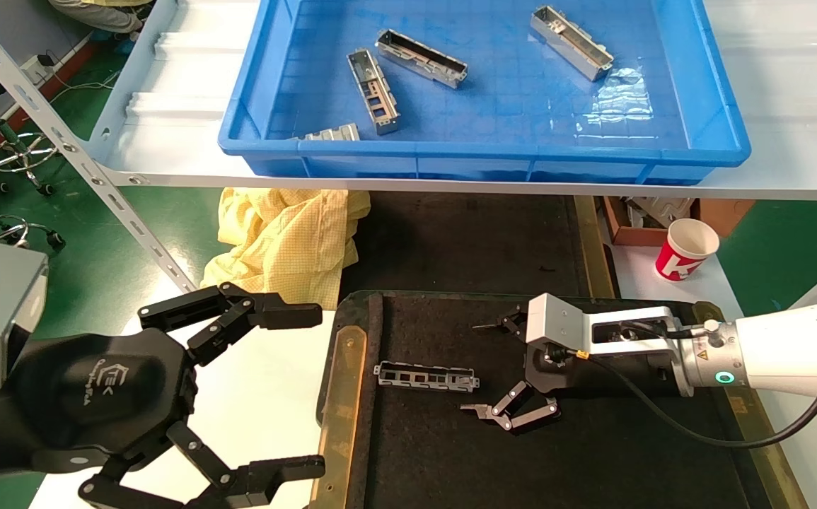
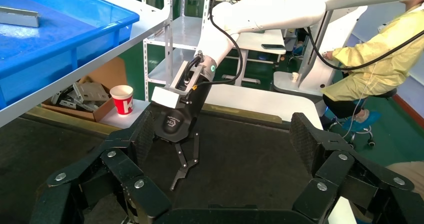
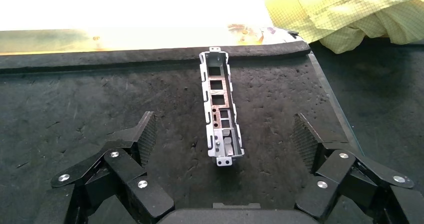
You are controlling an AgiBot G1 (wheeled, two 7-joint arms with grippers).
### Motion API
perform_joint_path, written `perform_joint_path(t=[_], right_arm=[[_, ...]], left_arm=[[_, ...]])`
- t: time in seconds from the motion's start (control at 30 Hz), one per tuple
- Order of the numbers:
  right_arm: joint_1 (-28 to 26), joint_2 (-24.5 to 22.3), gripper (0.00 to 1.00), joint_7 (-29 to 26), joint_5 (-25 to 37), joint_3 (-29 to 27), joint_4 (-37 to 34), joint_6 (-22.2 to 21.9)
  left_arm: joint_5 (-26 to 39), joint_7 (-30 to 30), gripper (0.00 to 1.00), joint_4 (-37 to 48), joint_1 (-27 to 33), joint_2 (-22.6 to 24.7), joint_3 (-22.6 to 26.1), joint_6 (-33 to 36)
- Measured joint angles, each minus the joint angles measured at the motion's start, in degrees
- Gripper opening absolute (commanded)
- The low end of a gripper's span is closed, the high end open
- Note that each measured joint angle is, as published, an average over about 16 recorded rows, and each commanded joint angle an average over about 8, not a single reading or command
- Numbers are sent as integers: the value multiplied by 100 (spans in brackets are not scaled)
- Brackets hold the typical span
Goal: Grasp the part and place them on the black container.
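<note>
The part (image 1: pixel 427 376) lies flat on the black tray (image 1: pixel 592 466), just left of centre in the lower half of the head view, with its cutouts facing up. The right gripper (image 1: pixel 482 367) sits just to the part's right, low over the tray, its fingers spread wide and holding nothing; the part is clear of both fingers. In the right wrist view the part (image 3: pixel 220 107) runs lengthwise out from the gap between the spread fingers (image 3: pixel 137 139), its near end level with the fingertips.

The left gripper (image 1: pixel 295 385) hangs at the lower left of the head view, beside the tray's left edge, also spread and empty.

Four more parts (image 1: pixel 373 90) lie in the blue crate (image 1: pixel 719 106) on the shelf along the top.
</note>
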State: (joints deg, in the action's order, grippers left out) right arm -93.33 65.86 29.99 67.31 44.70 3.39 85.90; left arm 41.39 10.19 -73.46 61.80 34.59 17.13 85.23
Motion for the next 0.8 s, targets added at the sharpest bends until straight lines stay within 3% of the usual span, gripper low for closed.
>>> perform_joint_path(t=[0.8], right_arm=[[1159,-1119,100,-1483,-926,-1046,2554,-11]], left_arm=[[-4,-4,100,4,4,-1,7,0]])
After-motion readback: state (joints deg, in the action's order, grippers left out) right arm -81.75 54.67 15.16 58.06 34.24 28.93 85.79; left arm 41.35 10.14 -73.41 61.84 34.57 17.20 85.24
